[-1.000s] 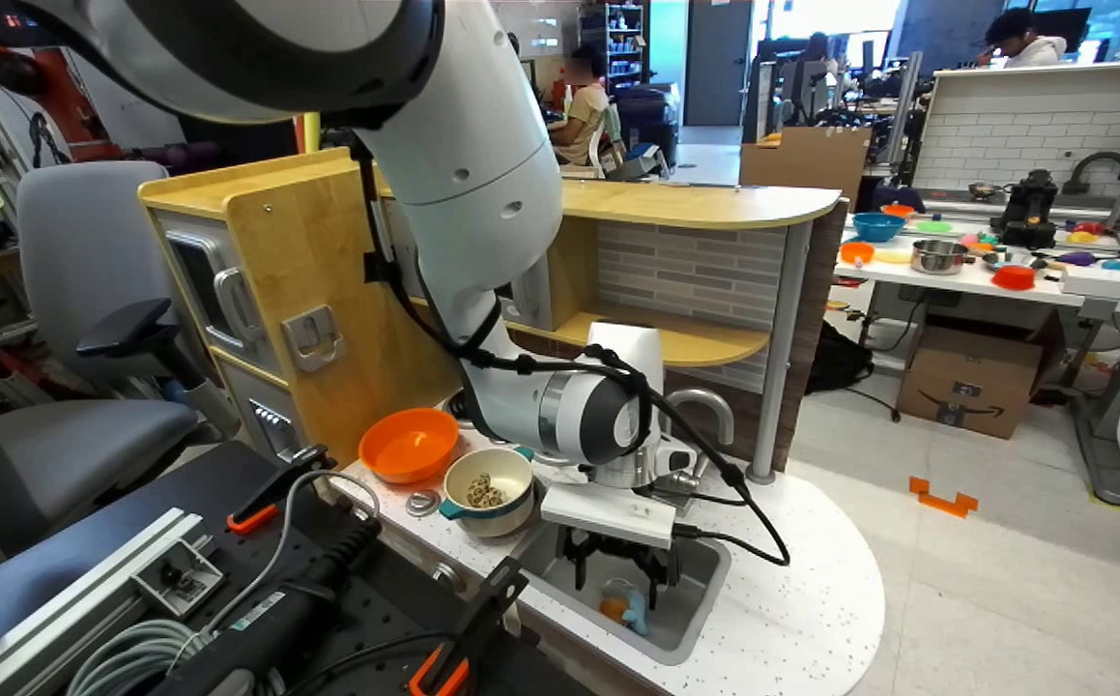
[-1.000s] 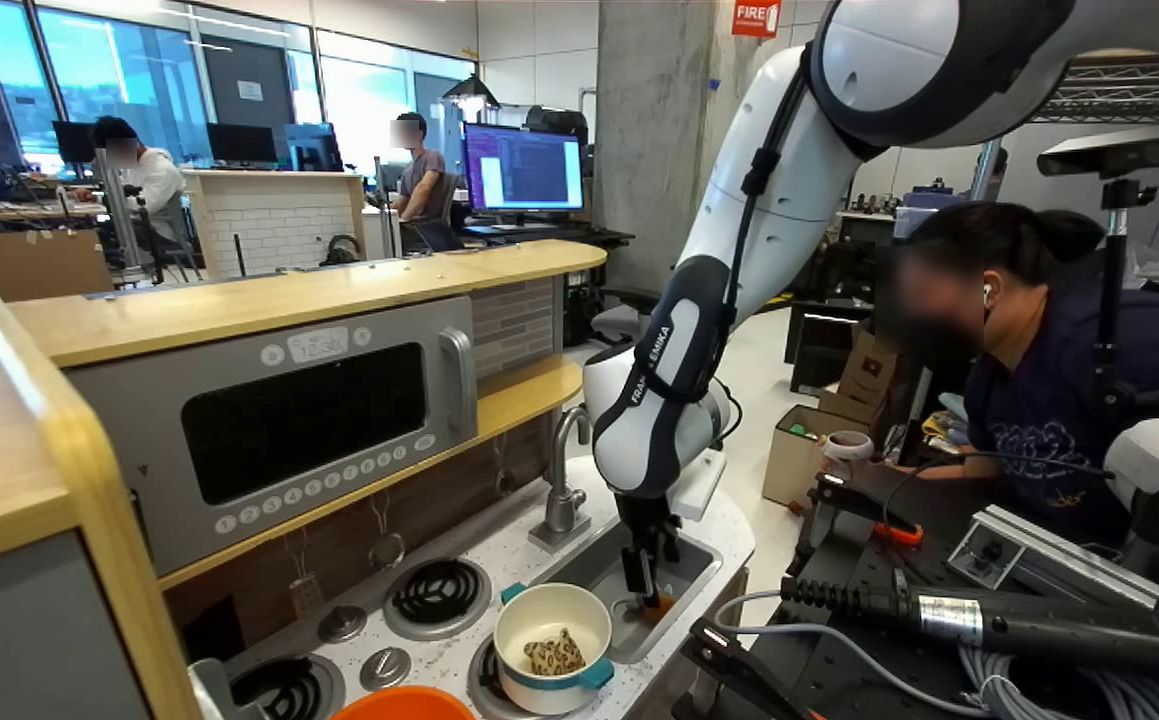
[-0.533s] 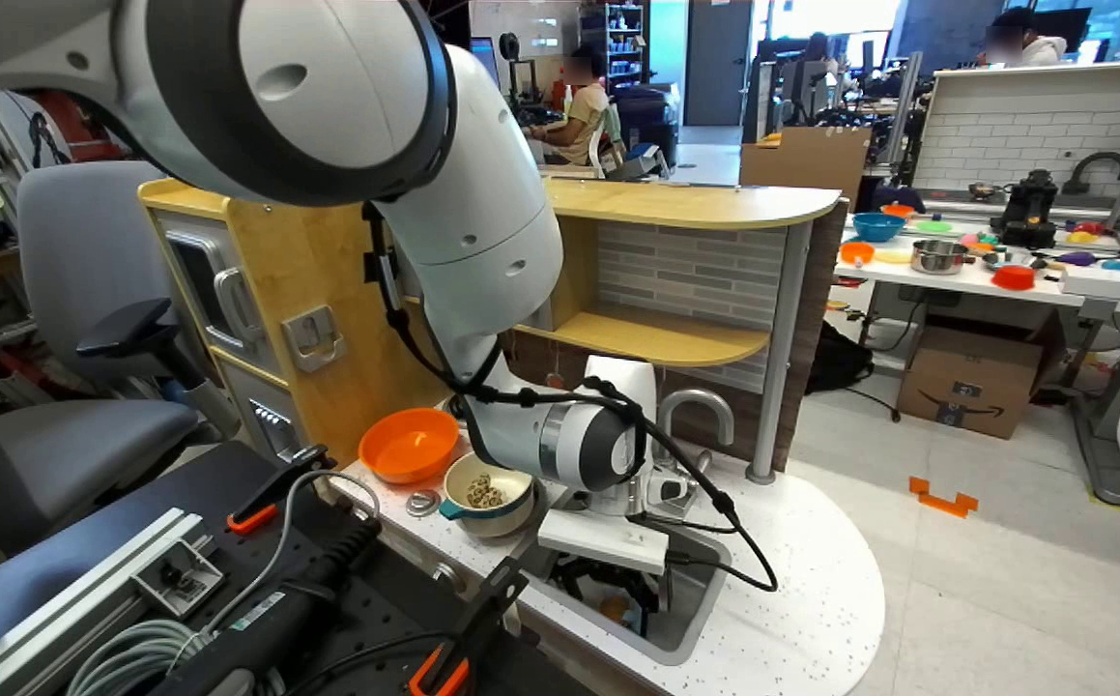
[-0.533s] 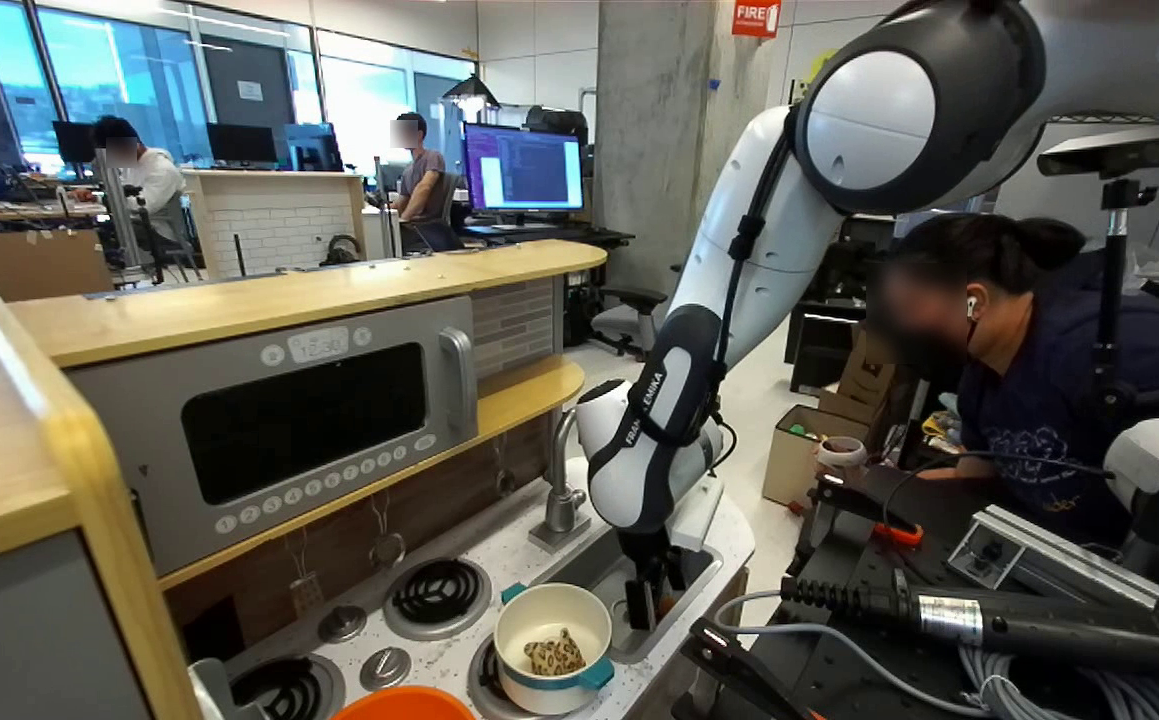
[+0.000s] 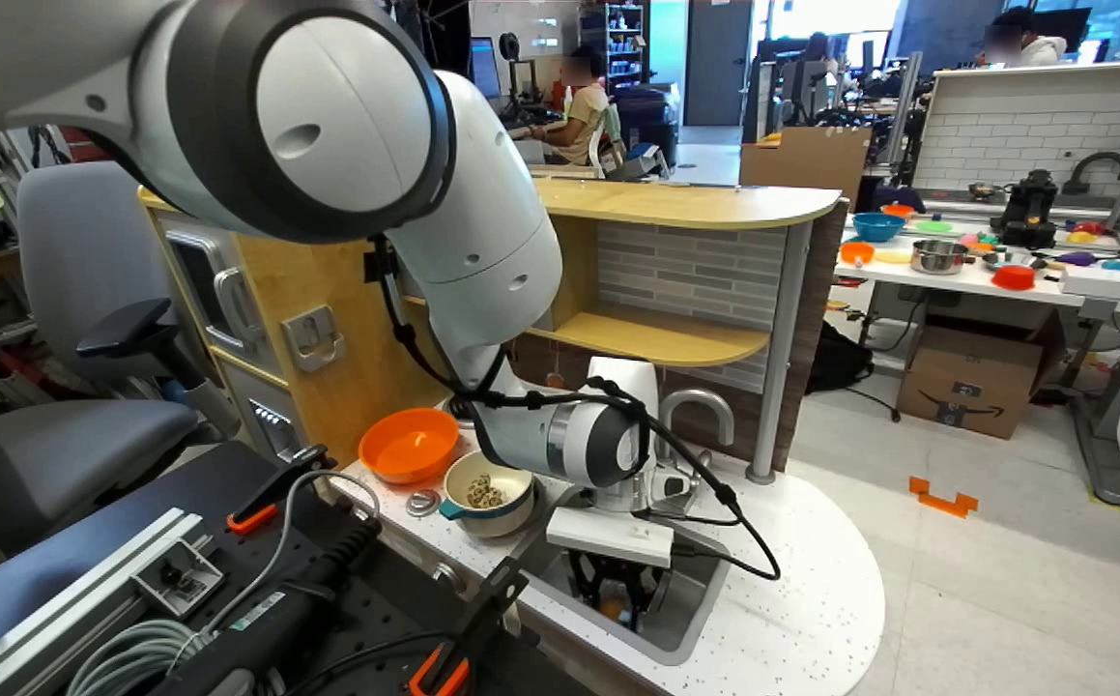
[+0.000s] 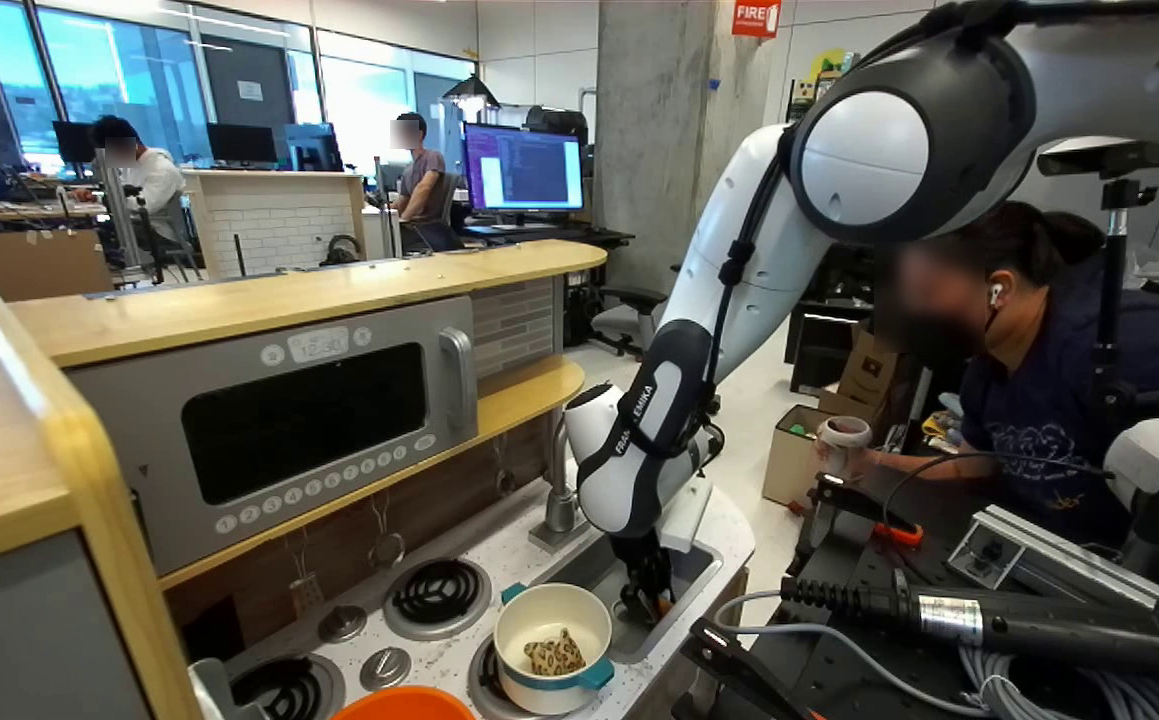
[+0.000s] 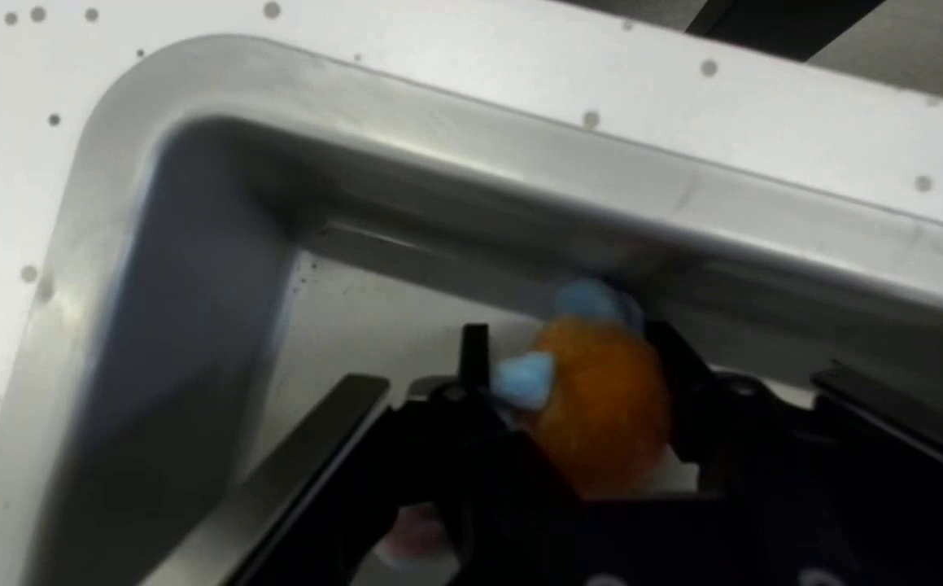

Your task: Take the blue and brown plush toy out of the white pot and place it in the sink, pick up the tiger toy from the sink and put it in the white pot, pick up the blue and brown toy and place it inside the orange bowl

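While the jaws pinch the blue and brown plush toy (image 7: 605, 419) inside the sink (image 7: 438, 118), near one wall, the spotted tiger toy (image 6: 554, 655) lies in the white pot (image 6: 524, 620). One jaw meets a pale-blue part of the held toy, the other its orange-brown body. The pot stands over a burner (image 6: 484, 680) on the speckled desk (image 5: 791, 580), just beside the sink, with the orange bowl (image 5: 410, 445) near it on the opposite side.
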